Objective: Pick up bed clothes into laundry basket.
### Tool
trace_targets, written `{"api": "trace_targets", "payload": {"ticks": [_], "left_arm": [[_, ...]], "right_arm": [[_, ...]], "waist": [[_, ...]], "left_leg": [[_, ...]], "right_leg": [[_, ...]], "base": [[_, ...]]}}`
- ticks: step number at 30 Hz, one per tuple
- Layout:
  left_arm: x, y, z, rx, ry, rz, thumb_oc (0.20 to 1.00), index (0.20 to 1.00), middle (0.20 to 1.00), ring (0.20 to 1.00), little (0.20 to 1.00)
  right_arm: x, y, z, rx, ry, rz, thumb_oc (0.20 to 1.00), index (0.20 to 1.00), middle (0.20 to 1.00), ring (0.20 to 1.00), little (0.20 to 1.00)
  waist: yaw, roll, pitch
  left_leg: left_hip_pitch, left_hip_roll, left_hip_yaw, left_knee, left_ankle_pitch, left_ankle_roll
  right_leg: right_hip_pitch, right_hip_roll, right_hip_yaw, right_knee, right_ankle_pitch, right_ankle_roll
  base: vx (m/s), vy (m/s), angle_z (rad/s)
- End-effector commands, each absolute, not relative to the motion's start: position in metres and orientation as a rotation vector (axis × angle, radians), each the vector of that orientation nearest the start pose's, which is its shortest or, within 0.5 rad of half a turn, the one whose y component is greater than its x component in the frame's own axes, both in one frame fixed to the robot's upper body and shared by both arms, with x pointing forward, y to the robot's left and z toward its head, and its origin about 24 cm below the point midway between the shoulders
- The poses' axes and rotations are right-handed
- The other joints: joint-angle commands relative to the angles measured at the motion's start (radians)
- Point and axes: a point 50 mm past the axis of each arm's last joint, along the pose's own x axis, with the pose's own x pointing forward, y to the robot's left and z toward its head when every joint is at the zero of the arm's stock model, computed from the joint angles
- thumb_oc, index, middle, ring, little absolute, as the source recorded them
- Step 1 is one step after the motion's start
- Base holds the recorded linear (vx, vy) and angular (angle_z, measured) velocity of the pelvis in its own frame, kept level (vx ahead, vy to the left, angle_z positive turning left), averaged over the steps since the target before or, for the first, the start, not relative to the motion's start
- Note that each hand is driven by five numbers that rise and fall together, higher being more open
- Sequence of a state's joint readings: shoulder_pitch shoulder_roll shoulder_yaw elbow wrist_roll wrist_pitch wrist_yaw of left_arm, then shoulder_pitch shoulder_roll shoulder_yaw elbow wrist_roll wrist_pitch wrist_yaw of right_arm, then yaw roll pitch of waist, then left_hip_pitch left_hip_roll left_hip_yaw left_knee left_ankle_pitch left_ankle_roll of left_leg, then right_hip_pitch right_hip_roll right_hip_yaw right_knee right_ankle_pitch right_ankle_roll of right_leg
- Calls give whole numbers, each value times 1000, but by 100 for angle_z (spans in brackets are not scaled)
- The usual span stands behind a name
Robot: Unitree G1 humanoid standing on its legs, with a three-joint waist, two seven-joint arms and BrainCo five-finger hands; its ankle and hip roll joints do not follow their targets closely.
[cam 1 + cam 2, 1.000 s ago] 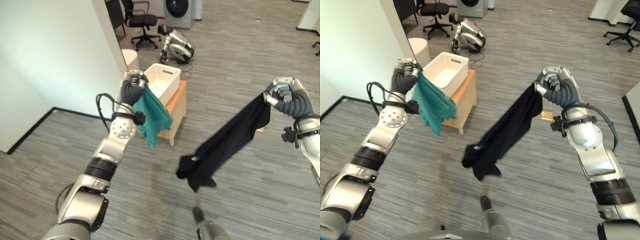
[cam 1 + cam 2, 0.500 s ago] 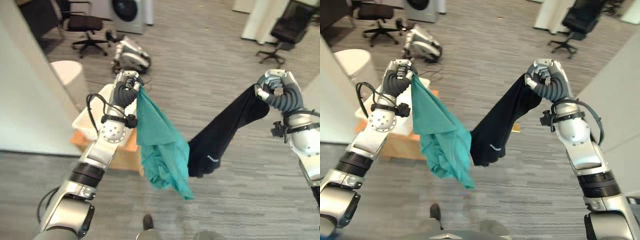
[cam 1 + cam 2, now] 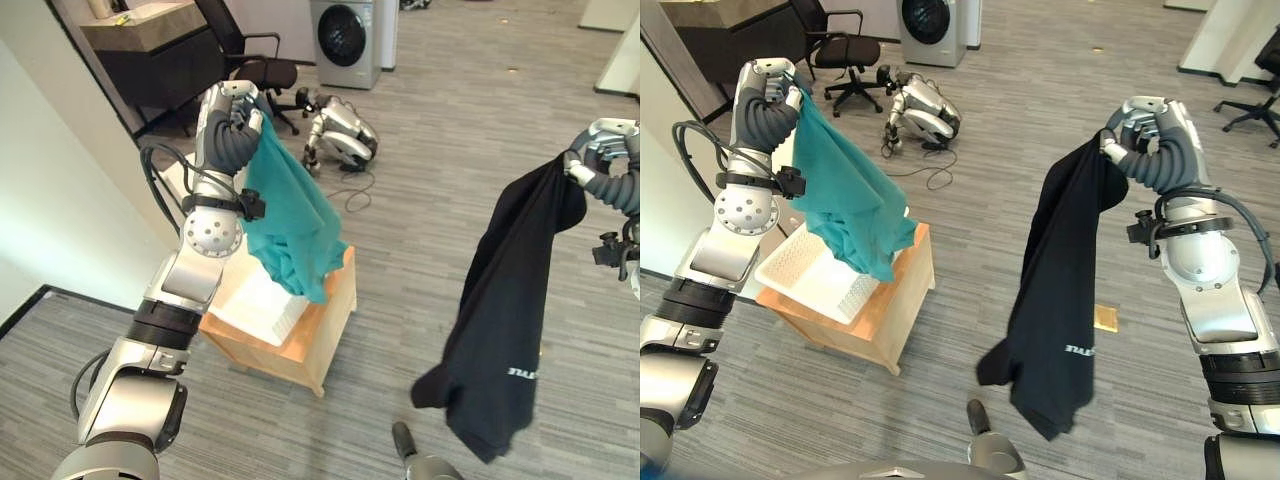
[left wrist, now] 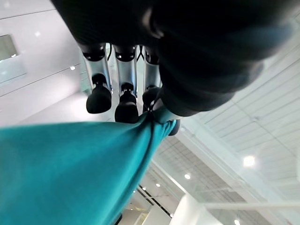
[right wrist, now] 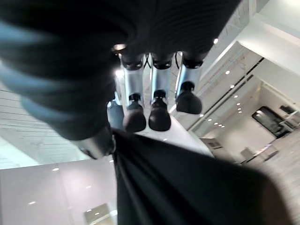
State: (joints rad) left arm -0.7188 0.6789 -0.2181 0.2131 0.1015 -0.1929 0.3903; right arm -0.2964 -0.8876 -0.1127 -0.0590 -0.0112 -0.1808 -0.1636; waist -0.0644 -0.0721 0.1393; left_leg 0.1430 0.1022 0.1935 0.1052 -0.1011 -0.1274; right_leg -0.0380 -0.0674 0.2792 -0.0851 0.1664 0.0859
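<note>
My left hand (image 3: 228,112) is raised high and shut on the top of a teal garment (image 3: 285,222), which hangs down over the white laundry basket (image 3: 820,282). In the left wrist view the curled fingers (image 4: 123,101) pinch the teal garment (image 4: 70,173). My right hand (image 3: 1148,135) is raised at the right and shut on a black shirt (image 3: 1060,290) that hangs free above the floor, well right of the basket. The right wrist view has the fingers (image 5: 157,112) curled on the black shirt (image 5: 187,187).
The basket sits on a low wooden stand (image 3: 315,345) beside a white wall (image 3: 60,190). Behind it are a black office chair (image 3: 250,60), a quadruped robot (image 3: 340,130) lying on the floor and a washing machine (image 3: 345,35). A small tan object (image 3: 1106,318) lies on the floor.
The camera has swung, shifting the whole picture. The teal garment now hangs over the basket instead of beside the black shirt. The black shirt hangs straighter under the right hand.
</note>
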Motion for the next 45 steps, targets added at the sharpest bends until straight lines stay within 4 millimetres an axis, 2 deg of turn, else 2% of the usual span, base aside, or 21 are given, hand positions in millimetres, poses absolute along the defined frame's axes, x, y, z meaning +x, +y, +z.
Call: {"api": "trace_targets", "payload": {"ticks": [1, 2, 3, 4, 5, 8, 11, 12, 14, 18, 23, 28, 30, 31, 32, 33, 36, 42, 45], "left_arm": [[329, 197, 284, 748, -953, 263, 200, 200, 200, 200, 200], [329, 197, 283, 748, -953, 263, 200, 200, 200, 200, 200], [331, 203, 284, 814, -924, 261, 200, 200, 200, 200, 200], [336, 218, 282, 882, -877, 325, 200, 200, 200, 200, 200], [340, 222, 278, 935, -847, 326, 200, 200, 200, 200, 200], [352, 237, 270, 1071, -735, 347, 200, 200, 200, 200, 200], [364, 262, 262, 1254, -578, 398, 200, 200, 200, 200, 200], [364, 262, 262, 1256, -579, 399, 200, 200, 200, 200, 200], [368, 277, 263, 1332, -505, 444, 200, 200, 200, 200, 200], [368, 279, 277, 1351, -521, 483, 200, 200, 200, 200, 200], [367, 278, 268, 1385, -517, 474, 200, 200, 200, 200, 200], [366, 294, 252, 1474, -423, 493, 200, 200, 200, 200, 200], [365, 298, 252, 1486, -407, 500, 200, 200, 200, 200, 200], [358, 314, 259, 1554, -373, 543, 200, 200, 200, 200, 200], [358, 314, 260, 1554, -373, 543, 200, 200, 200, 200, 200], [352, 326, 268, 1571, -359, 595, 200, 200, 200, 200, 200], [345, 343, 286, 1637, -341, 670, 200, 200, 200, 200, 200], [339, 349, 304, 1718, -349, 712, 200, 200, 200, 200, 200], [340, 342, 312, 1722, -395, 714, 200, 200, 200, 200, 200]], "right_arm": [[258, -280, 274, -883, -814, -282, 200, 200, 200, 200, 200], [258, -280, 274, -884, -813, -282, 200, 200, 200, 200, 200], [256, -282, 274, -904, -801, -278, 200, 200, 200, 200, 200], [253, -280, 272, -901, -802, -262, 200, 200, 200, 200, 200], [252, -282, 272, -904, -806, -270, 200, 200, 200, 200, 200], [251, -277, 271, -885, -821, -237, 200, 200, 200, 200, 200], [250, -269, 272, -892, -840, -182, 200, 200, 200, 200, 200], [250, -269, 272, -890, -840, -183, 200, 200, 200, 200, 200], [249, -266, 272, -897, -851, -160, 200, 200, 200, 200, 200], [249, -268, 271, -912, -843, -170, 200, 200, 200, 200, 200], [248, -268, 267, -917, -836, -168, 200, 200, 200, 200, 200], [248, -268, 268, -921, -838, -162, 200, 200, 200, 200, 200], [248, -269, 268, -924, -836, -165, 200, 200, 200, 200, 200], [245, -272, 267, -938, -826, -171, 200, 200, 200, 200, 200], [245, -272, 267, -937, -826, -171, 200, 200, 200, 200, 200], [244, -275, 265, -948, -811, -178, 200, 200, 200, 200, 200], [245, -276, 267, -960, -811, -176, 200, 200, 200, 200, 200], [246, -273, 268, -955, -824, -161, 200, 200, 200, 200, 200], [246, -273, 264, -955, -813, -160, 200, 200, 200, 200, 200]], "waist": [[4, -14, -56], [3, -14, -56], [-1, -2, -60], [-16, 13, -77], [-27, 20, -87], [-51, 37, -99], [-70, 54, -96], [-69, 53, -95], [-82, 62, -93], [-85, 71, -85], [-87, 74, -87], [-90, 76, -83], [-90, 77, -82], [-86, 78, -78], [-87, 78, -78], [-84, 77, -78], [-86, 81, -83], [-83, 90, -88], [-79, 91, -88]], "left_leg": [[-58, 85, 56, -40, 28, -49], [-55, 84, 56, -46, 31, -50], [-51, 93, 73, -84, 39, -52], [-19, 94, 88, -159, 65, -51], [-3, 93, 98, -177, 74, -52], [17, 98, 132, -193, 76, -56], [26, 102, 160, -193, 76, -62], [26, 102, 160, -193, 76, -62], [30, 106, 175, -193, 77, -65], [32, 112, 190, -193, 77, -68], [42, 113, 203, -193, 70, -69], [49, 117, 216, -193, 64, -70], [50, 119, 218, -193, 63, -70], [44, 122, 220, -193, 66, -72], [43, 122, 220, -193, 67, -72], [40, 126, 221, -193, 68, -73], [42, 128, 227, -193, 66, -74], [51, 127, 231, -193, 63, -73], [52, 125, 228, -193, 64, -71]], "right_leg": [[64, -120, -40, 58, -199, 161], [65, -120, -41, 57, -199, 160], [64, -116, -51, 65, -213, 164], [61, -103, -61, 78, -220, 168], [64, -101, -64, 72, -219, 169], [60, -102, -65, 73, -214, 176], [42, -105, -65, 74, -205, 176], [41, -105, -64, 74, -205, 176], [26, -105, -67, 76, -197, 176], [2, -104, -68, 75, -185, 176], [-14, -105, -64, 74, -178, 176], [-20, -104, -62, 72, -172, 176], [-21, -103, -62, 72, -171, 176], [-28, -104, -71, 74, -169, 176], [-28, -104, -71, 74, -168, 176], [-32, -105, -75, 73, -167, 176], [-34, -103, -78, 72, -162, 176], [-28, -103, -86, 77, -162, 176], [-26, -103, -94, 84, -165, 176]], "base": [[39, 63, 2], [41, 68, 11], [113, 78, 12], [164, 111, 13], [196, 92, 16], [102, 56, -10], [100, 36, -26], [79, 22, -18], [37, 14, -10], [11, 7, -14], [28, -4, -12], [24, 10, -9], [8, 7, -13], [1, -2, -8], [3, -3, -7], [2, 4, -3], [4, 2, -1], [16, 12, 0], [12, 15, 4]]}}
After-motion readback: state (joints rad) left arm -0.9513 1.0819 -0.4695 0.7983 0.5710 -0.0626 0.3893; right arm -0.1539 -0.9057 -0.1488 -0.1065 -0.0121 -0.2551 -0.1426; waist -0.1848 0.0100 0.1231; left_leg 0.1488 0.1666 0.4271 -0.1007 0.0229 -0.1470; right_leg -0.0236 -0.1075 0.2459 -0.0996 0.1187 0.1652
